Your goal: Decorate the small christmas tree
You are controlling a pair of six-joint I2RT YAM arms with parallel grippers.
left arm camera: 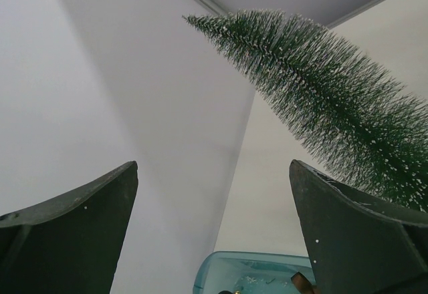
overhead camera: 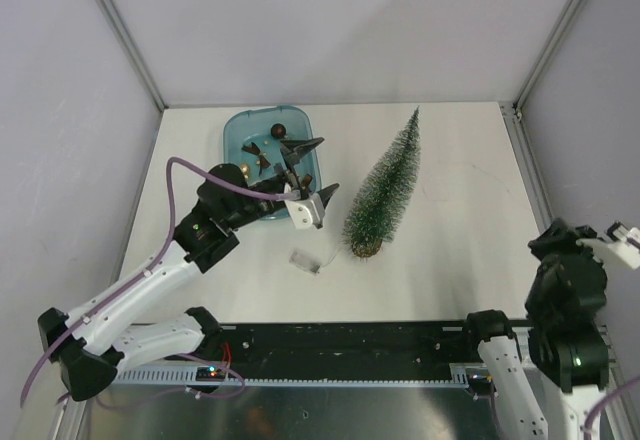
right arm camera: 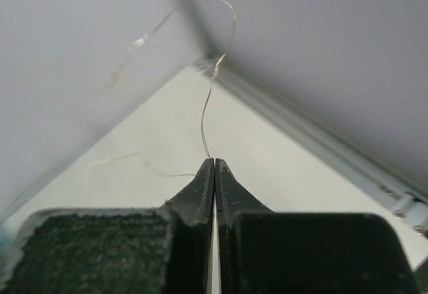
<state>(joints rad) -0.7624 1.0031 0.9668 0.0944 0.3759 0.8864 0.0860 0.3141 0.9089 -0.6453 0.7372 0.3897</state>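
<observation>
Your left gripper (overhead camera: 330,164) hangs with jaws wide apart by the tray (overhead camera: 240,125) and tree (overhead camera: 385,195), while your right gripper (right arm camera: 214,160) is clamped on a thin wire (right arm camera: 207,107).

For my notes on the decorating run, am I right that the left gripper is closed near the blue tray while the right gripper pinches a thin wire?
Not quite: the left gripper is open, not closed; the left wrist view shows its fingers spread wide. It is near the blue tray, and the right gripper does pinch a thin wire.
</observation>
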